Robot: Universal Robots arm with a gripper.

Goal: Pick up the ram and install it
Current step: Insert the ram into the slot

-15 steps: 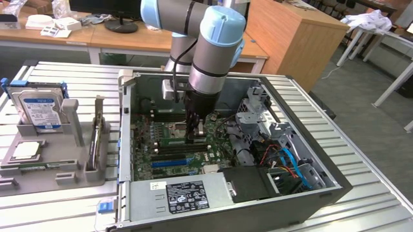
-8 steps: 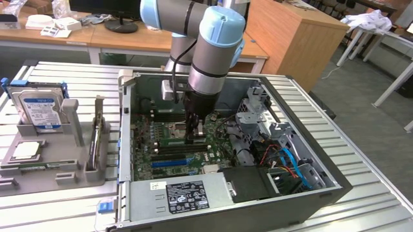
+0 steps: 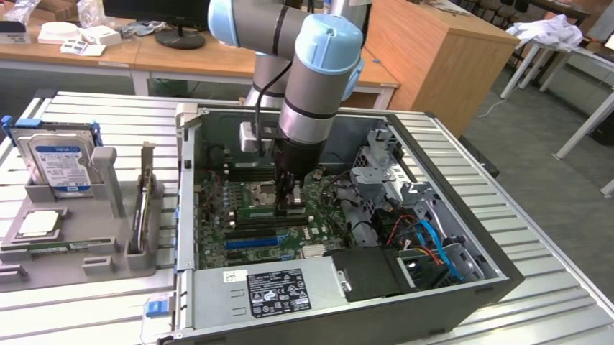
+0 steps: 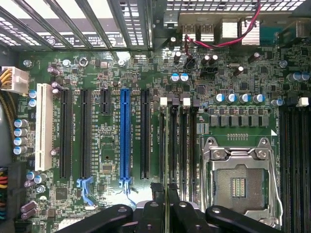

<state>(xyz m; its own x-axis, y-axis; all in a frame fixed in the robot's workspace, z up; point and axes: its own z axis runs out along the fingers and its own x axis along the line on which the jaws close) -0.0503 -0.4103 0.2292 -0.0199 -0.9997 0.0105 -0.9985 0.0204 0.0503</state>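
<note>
Ram, the long thin green circuit-board stick (image 4: 166, 145), is hanging edge-on in my black claw (image 4: 166, 196), which is pinching it from both sides. I am holding it over the black memory slots (image 4: 183, 145) beside the silver processor socket (image 4: 238, 182) (whether it is touching a slot, I cannot tell), inside the open grey computer case (image 3: 384, 320) standing on the slatted metal desk (image 3: 96, 115).
</note>
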